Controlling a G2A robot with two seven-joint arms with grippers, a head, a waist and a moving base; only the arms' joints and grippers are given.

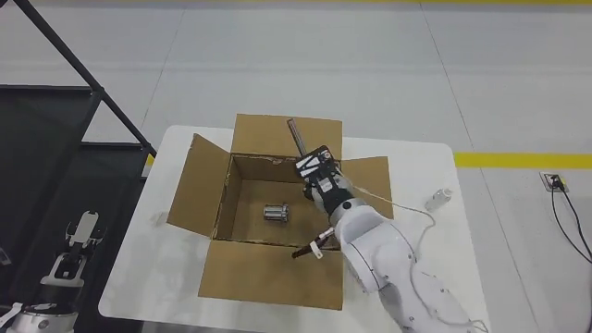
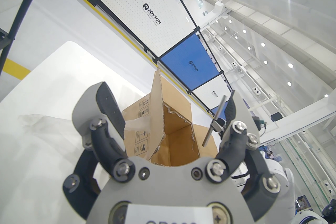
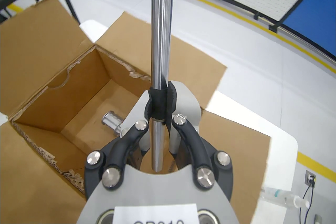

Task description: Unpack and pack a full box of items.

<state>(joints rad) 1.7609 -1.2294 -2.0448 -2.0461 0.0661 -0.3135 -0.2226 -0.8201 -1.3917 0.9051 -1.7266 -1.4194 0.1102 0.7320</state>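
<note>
Steel rod (image 1: 298, 136), polished, is pinched near its middle by the right gripper (image 1: 317, 165) in the top view. It sits over the far right corner of the open box (image 1: 227, 199), with its length poking out on both sides of the fingers. One short metal spool (image 1: 276, 212) lies on the box floor. A small bottle (image 1: 440, 197) lies on the table (image 1: 148, 268) to the right of the box. Left gripper (image 1: 83, 225) sits low off the table's left edge, well apart from everything

Left wrist view: left gripper (image 2: 168, 93) jaws spread wide, nothing between them. Box (image 2: 181, 141) is beyond it, with the rod (image 2: 215, 121) tilted above the far side

Right wrist view: right gripper (image 3: 160, 99) is clamped on the rod (image 3: 162, 25), pads wrapping it near its middle and rod sticking out both ways. Spool (image 3: 111, 120) lies on its side below, on the box (image 3: 31, 51) floor near its middle

Handling, my read: the rod is rigid and probably heavy for its size. It's smooth chrome, so likely to slip or swivel in the pads. The grip is already near the middle, with rod on both sides. Not fragile, but it could dent the cardboard. Spool looks round and slick and may roll, so take it across the barrel
</note>
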